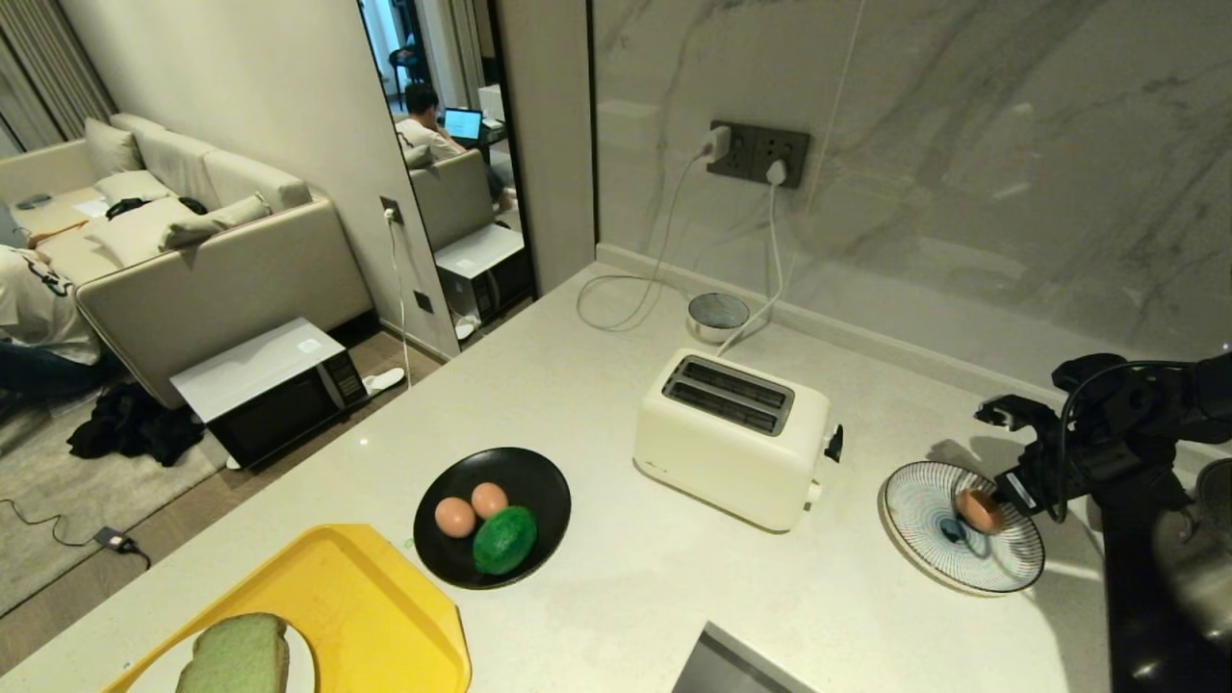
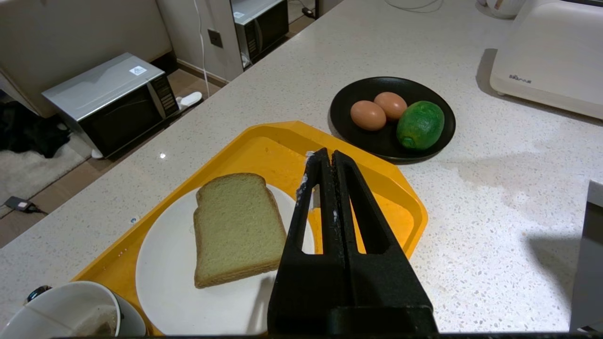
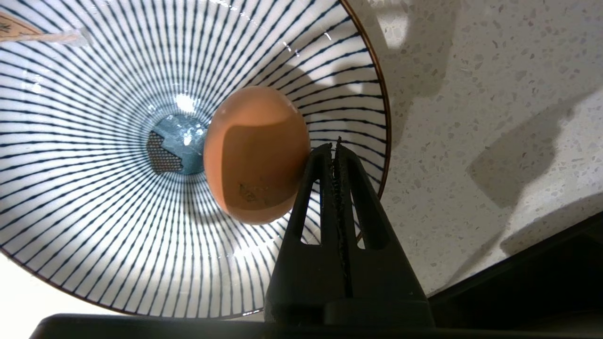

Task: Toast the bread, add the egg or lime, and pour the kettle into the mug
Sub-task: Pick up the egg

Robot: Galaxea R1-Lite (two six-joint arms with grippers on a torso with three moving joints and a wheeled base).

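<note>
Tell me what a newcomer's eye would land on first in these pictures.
First, the pinkish-brown egg lying in the blue-and-white striped bowl at the counter's right, with the shut right gripper beside it. Next, the cream two-slot toaster at the centre, its slots empty. Then the bright yellow tray at the near left, carrying the pale green bread slice on a white plate.

A cream toaster [image 1: 736,438] stands between a black plate [image 1: 539,481] and a striped bowl [image 1: 924,539]; a yellow tray [image 1: 366,597] lies in front of the plate.
</note>
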